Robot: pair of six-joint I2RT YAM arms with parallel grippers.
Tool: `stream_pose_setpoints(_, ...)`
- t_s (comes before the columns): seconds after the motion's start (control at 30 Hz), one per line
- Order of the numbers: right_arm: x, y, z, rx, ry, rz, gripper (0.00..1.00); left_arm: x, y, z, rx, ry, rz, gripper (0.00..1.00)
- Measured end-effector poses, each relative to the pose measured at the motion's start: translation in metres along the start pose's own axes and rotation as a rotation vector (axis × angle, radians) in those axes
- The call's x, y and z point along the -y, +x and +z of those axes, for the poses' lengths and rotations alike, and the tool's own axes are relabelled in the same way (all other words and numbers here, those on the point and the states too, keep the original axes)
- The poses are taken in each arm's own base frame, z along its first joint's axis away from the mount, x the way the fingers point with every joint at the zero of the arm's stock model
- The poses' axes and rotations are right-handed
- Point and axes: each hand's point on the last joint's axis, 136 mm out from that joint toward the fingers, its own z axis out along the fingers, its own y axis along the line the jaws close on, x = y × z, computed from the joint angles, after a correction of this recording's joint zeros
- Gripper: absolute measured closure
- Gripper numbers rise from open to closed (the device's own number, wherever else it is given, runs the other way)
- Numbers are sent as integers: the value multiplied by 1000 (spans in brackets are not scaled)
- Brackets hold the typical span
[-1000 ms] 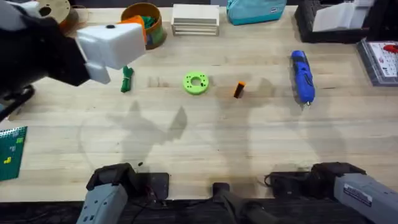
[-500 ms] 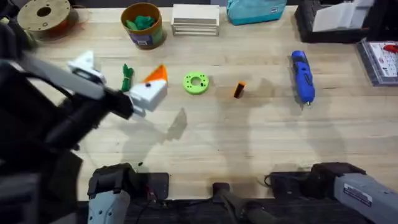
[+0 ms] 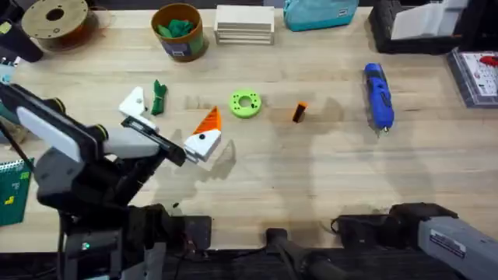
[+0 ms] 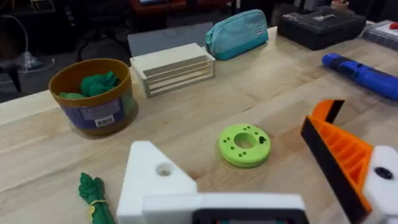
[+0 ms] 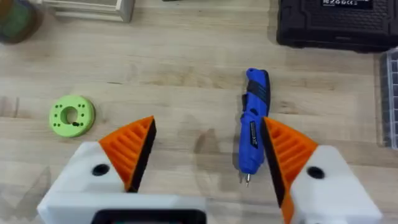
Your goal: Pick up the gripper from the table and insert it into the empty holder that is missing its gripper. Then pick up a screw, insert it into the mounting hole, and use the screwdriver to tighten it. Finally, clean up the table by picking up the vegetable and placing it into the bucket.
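I see my left gripper (image 3: pixel 167 124) spread empty over the table (image 3: pixel 311 179) near the vegetable (image 3: pixel 159 97); right gripper (image 5: pixel 208 158) spread well short of the screwdriver (image 5: pixel 254 127).

bucket (image 4: pixel 93 99) holds green toys | vegetable (image 4: pixel 94 196) near tool (image 4: pixel 261 186) — lime ring (image 4: pixel 244 144) beyond

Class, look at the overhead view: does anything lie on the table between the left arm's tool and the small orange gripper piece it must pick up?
Yes. The lime-green ring lies on the table roughly between the left tool and the small orange gripper piece, slightly off the direct line, so it may need skirting. Nothing else visible intervenes.
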Motion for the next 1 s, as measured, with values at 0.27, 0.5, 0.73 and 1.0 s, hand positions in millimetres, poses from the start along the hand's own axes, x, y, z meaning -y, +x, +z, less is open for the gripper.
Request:
stream_pose_setpoints(0.27,0,0,0,0,0,0,11,2,8,-1,46,-1,38,15)
stream_pose_setpoints(0.5,0,0,0,0,0,0,10,0,17,2,54,-1,0,15)
stream_pose_setpoints(0.73,0,0,0,0,0,0,10,7,17,2,53,39,-49,15)
stream_pose_setpoints(1.0,0,0,0,0,0,0,10,23,18,1,47,134,-73,15)
